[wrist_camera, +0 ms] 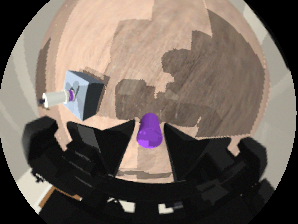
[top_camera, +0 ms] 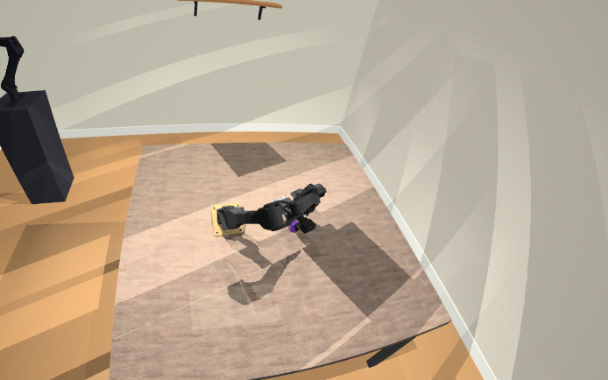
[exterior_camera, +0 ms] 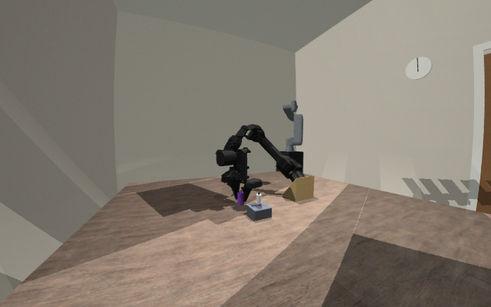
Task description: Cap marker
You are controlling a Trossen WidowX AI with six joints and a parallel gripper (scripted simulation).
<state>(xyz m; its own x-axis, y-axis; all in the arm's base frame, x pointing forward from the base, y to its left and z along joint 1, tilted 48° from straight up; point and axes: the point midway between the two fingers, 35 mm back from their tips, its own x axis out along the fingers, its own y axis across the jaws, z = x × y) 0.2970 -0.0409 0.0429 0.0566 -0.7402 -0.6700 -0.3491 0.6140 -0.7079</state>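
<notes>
End effector down around the purple cap, fingers spread either side of it.

From my remote seat, the wrist view shows the small purple cylindrical marker cap (wrist_camera: 149,131) standing upright on the brown wood-grain table (wrist_camera: 133,36), sitting between the two black fingers of my end effector (wrist_camera: 148,152); the jaws are partway apart and I see no grip on it yet, though whether a pad touches it I cannot tell. The white marker (wrist_camera: 55,98) stands in its grey-blue square holder block (wrist_camera: 85,92) at about ten o'clock from the cap, apart from it. In the exterior view the end effector (exterior_camera: 242,192) points straight down over the cap (exterior_camera: 240,198), with the marker (exterior_camera: 258,198) and block (exterior_camera: 259,211) at its four o'clock.
</notes>
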